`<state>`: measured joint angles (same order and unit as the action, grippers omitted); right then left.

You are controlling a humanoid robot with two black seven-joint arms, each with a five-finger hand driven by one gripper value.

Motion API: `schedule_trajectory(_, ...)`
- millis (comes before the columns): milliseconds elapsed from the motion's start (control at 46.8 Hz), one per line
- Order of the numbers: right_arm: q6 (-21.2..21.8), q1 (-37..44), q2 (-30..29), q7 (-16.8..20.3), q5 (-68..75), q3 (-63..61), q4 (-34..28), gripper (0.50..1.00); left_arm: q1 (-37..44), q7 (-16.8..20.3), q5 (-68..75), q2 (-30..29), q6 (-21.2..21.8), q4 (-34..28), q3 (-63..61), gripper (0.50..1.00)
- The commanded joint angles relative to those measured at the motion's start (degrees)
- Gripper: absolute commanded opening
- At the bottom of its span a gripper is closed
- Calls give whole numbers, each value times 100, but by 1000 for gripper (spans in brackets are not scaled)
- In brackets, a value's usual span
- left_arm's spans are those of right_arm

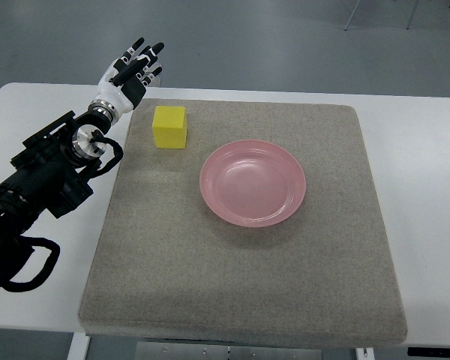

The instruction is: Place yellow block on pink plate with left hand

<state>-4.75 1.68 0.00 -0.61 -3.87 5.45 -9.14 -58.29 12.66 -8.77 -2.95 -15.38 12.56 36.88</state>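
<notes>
White desk point(412, 127). Grey felt mat point(240, 270) lies flat on it, covering most of the top; bare white strips show at left, right and far edges.

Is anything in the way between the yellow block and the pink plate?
No, nothing visible. The yellow block sits on the gray mat, with only bare mat between it and the empty pink plate. The left robot hand is open, up and left of the block.
</notes>
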Motion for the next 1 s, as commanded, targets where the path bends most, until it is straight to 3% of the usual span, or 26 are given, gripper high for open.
schedule_trajectory(0,0,-1,0,0,0,9,0,924,2,-1,-2,-4,8,1,4,992)
schedule_trajectory(620,0,-1,0,0,0,0,0,924,116,-1,138,-100,-44,168,-137,992)
schedule_trajectory(983,0,-1,0,0,-8,0,0,924,-209,-10,1149,-443,35,766,-1446,990)
